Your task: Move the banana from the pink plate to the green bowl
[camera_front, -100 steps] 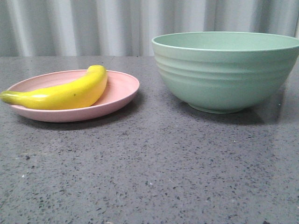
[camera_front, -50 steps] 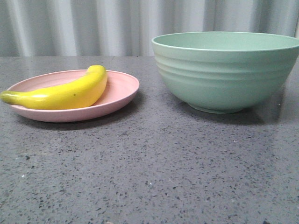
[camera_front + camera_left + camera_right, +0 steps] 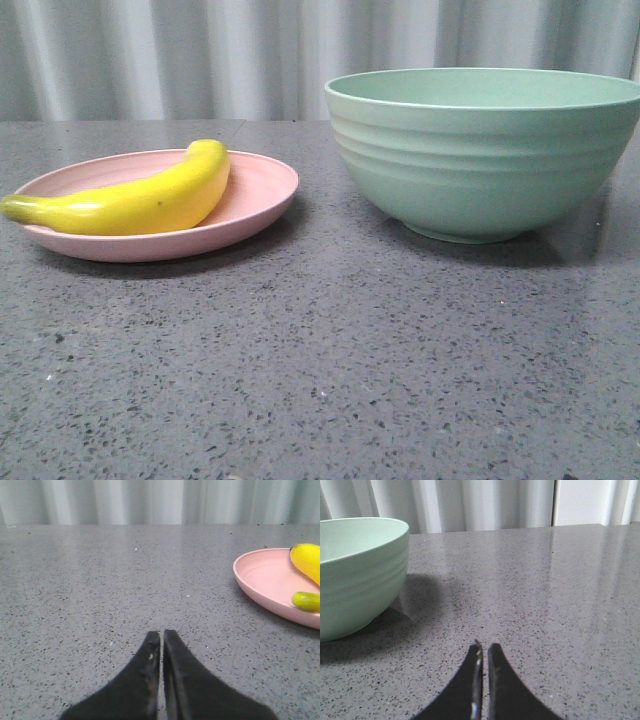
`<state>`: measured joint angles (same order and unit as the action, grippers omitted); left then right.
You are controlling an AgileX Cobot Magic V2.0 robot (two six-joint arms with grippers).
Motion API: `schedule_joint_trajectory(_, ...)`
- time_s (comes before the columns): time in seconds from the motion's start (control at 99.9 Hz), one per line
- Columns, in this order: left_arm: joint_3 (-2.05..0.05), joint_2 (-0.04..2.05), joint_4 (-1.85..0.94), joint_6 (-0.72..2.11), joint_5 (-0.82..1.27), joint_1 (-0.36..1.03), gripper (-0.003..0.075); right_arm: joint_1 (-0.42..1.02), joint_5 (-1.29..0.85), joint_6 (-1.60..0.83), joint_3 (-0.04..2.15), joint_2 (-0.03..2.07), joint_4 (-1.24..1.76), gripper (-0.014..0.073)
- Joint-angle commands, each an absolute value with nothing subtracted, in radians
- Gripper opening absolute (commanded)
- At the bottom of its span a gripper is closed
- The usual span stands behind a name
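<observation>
Speckled grey table (image 3: 330,370), bare stretch nearest the camera. Left gripper (image 3: 161,636) low over it, fingers pressed together, holding nothing; right gripper (image 3: 484,649) likewise pinched closed, empty. Further back, banana (image 3: 140,200) lies on pink plate (image 3: 262,190), stem overhanging the left rim. Green bowl (image 3: 480,160) upright to the right, apart from plate. Pleated curtain (image 3: 200,55) behind.

The tabletop (image 3: 330,370) is dark gray with lots of tiny black and white specks. Two things sit right on it. The pink plate (image 3: 255,205) is at the left of the frame. The green bowl (image 3: 480,170) is at the right, near the plate but not touching.
</observation>
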<state>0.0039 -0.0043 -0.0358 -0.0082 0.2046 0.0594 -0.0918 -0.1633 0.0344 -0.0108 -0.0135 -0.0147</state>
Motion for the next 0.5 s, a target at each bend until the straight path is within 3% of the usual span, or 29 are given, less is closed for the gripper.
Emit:
schedule_joint_trajectory(0.0,0.013,-0.033,-0.047,-0.009,0.131,0.059,-0.0020,-0.098,-0.087,0.031,-0.035,-0.028,-0.026,-0.0062)
schedule_joint_trajectory(0.26,0.013,-0.033,-0.066,-0.009,0.069,0.059,-0.0020,-0.098,0.012,0.031,-0.033,-0.028,-0.026,-0.0062)
schedule_joint_trajectory(0.49,-0.027,-0.029,-0.072,-0.009,0.056,0.059,-0.0020,-0.094,-0.048,0.031,0.048,0.006,-0.024,-0.0062)
